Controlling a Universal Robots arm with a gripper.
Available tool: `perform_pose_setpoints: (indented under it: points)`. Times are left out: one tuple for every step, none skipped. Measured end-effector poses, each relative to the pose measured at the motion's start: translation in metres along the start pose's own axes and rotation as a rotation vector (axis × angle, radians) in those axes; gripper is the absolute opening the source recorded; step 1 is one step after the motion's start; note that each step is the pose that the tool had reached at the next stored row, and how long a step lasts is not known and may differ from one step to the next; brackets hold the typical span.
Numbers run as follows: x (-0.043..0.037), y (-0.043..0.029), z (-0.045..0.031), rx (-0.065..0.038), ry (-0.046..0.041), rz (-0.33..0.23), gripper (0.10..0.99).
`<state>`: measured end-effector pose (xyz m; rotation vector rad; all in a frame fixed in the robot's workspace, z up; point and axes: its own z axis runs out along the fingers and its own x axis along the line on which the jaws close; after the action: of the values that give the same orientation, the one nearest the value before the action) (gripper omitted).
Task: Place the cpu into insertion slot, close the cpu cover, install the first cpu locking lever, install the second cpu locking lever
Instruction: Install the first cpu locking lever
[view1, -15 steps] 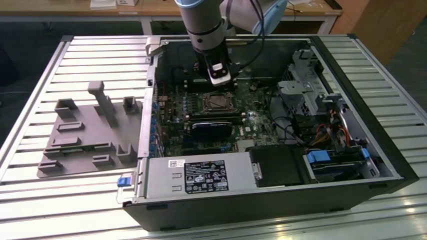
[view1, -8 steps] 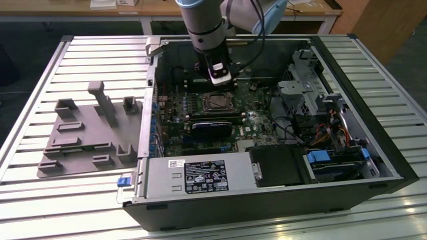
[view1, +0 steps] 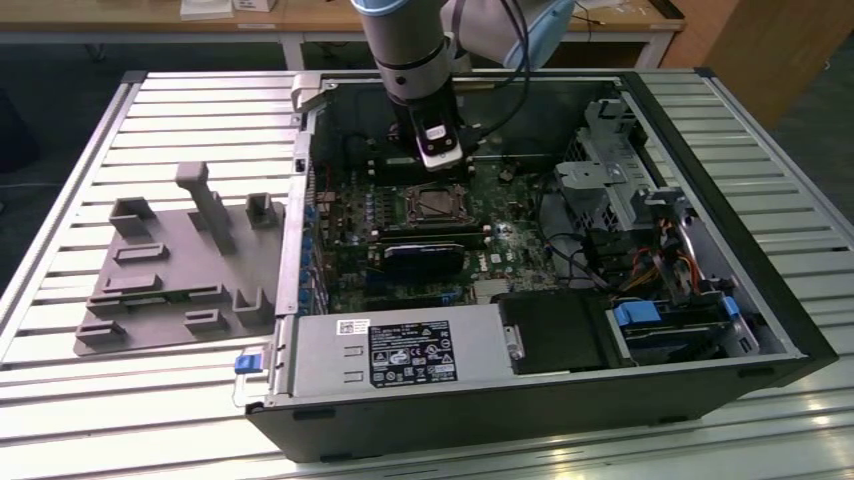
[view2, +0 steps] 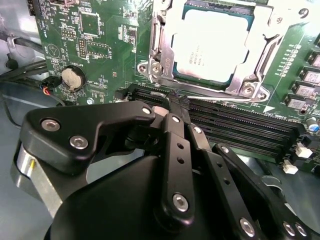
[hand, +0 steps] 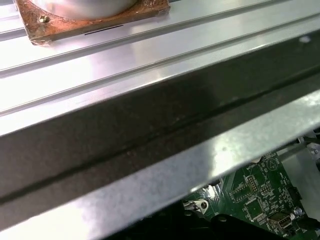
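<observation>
In the second wrist view the cpu (view2: 210, 42) lies flat in its socket with its pale silver top showing. The silvery cpu cover (view2: 165, 25) is down around it, framing it on all sides. I cannot tell how the locking levers stand. My gripper (view2: 176, 102) is shut with nothing in it, its black tips over the long black slots just beside the socket. In the exterior view the gripper (view1: 441, 160) hangs down at a tilt inside the open computer case, just behind the insertion slot (view1: 434, 203) on the green board.
A black rectangular card (view1: 427, 255) stands in front of the socket. A power supply box (view1: 394, 355) and drive cages (view1: 641, 200) crowd the case. A grey fixture block (view1: 174, 270) sits on the slatted table at the exterior view's left. The case's metal edge (hand: 150, 130) crosses the first wrist view.
</observation>
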<state>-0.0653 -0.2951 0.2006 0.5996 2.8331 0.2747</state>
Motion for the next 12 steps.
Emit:
perform_pose_setpoints:
  points:
    - [0.0, 0.0, 0.0001, 0.0, -0.0001, 0.0, 0.102]
    - [0.0, 0.0, 0.0004, 0.0, -0.0003, 0.001, 0.102]
    - [0.0001, -0.0001, 0.0006, 0.001, -0.0004, 0.001, 0.102]
    - [0.0002, -0.0002, 0.0009, 0.001, -0.0005, 0.001, 0.102]
    - [0.0002, -0.0003, 0.0012, 0.001, -0.0005, 0.001, 0.102]
    - [0.0003, -0.0003, 0.0015, 0.001, -0.0006, 0.001, 0.102]
    - [0.0003, -0.0004, 0.0018, 0.001, -0.0006, 0.001, 0.102]
    - [0.0004, -0.0005, 0.0021, 0.001, -0.0006, 0.001, 0.102]
    - [0.0004, -0.0005, 0.0023, 0.001, -0.0008, 0.001, 0.102]
    - [0.0005, -0.0006, 0.0025, 0.002, -0.0008, 0.001, 0.102]
    - [0.0005, -0.0006, 0.0027, 0.002, -0.001, 0.001, 0.102]
    - [0.0006, -0.0007, 0.003, 0.002, -0.0011, 0.001, 0.102]
